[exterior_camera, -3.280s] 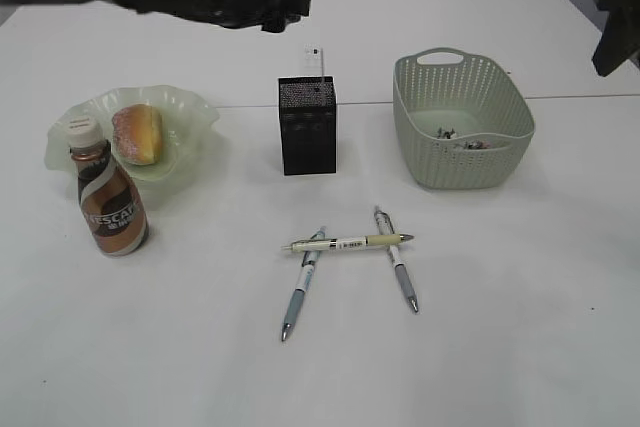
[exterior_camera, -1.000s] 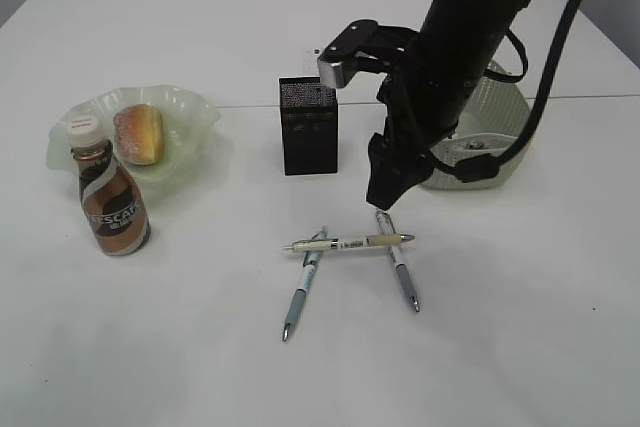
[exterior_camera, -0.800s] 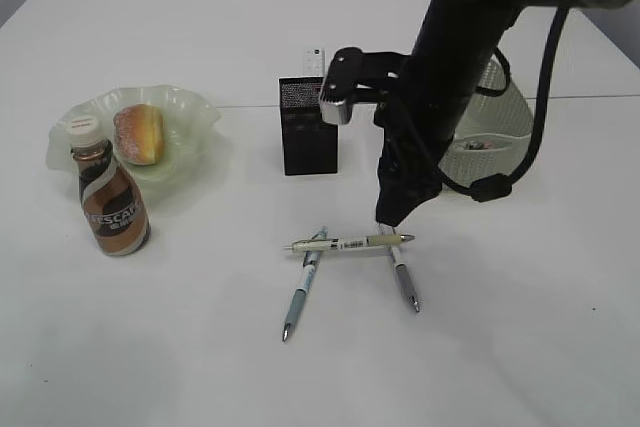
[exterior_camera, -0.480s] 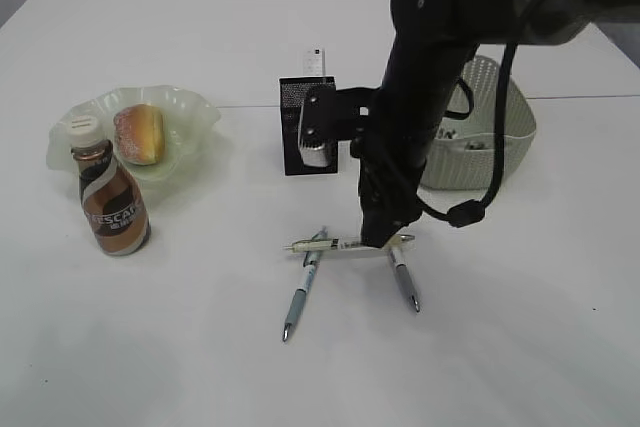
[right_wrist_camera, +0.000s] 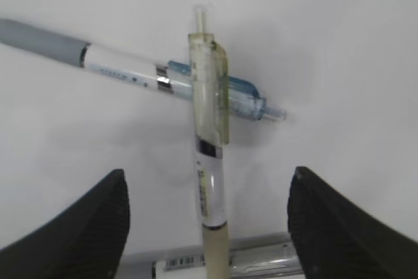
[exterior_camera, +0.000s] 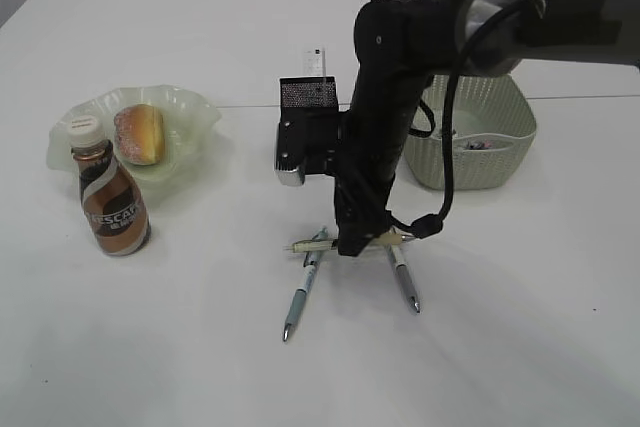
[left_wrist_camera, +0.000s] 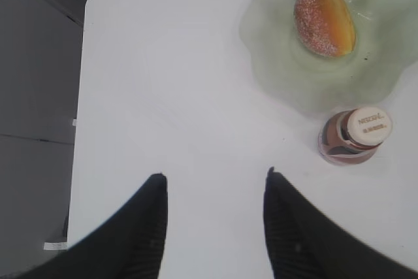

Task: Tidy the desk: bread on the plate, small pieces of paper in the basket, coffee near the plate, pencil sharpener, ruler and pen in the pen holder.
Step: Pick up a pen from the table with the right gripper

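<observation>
Both sets of jaws are spread with nothing between them. Left gripper (left_wrist_camera: 215, 227) shows only in its wrist view, its dark fingers (left_wrist_camera: 147, 227) rising from the bottom edge over bare table (left_wrist_camera: 163, 96). Right gripper (right_wrist_camera: 206, 227) hangs with its fingers (right_wrist_camera: 85, 220) parted either side of the yellow pen (right_wrist_camera: 210, 161), not touching it.

At the left of the exterior view stands the coffee (exterior_camera: 108, 197), upright, its base just in front of the plate (exterior_camera: 190, 112). Bread (exterior_camera: 138, 133) lies on that green plate, upper left. At centre the right arm (exterior_camera: 385, 117) reaches down from the upper right and covers most of the holder (exterior_camera: 305, 97), a black mesh box with a white ruler (exterior_camera: 313, 57) sticking out of its top. Below, the yellow pen (exterior_camera: 312, 244) lies crosswise on the blue pen (exterior_camera: 300, 292) and touches the top of the grey pen (exterior_camera: 404, 282); the gripper tip (exterior_camera: 355, 239) sits right over it. At the right is the basket (exterior_camera: 490, 142) with paper (exterior_camera: 480, 144) scraps inside. Sharpener: cannot tell where.
</observation>
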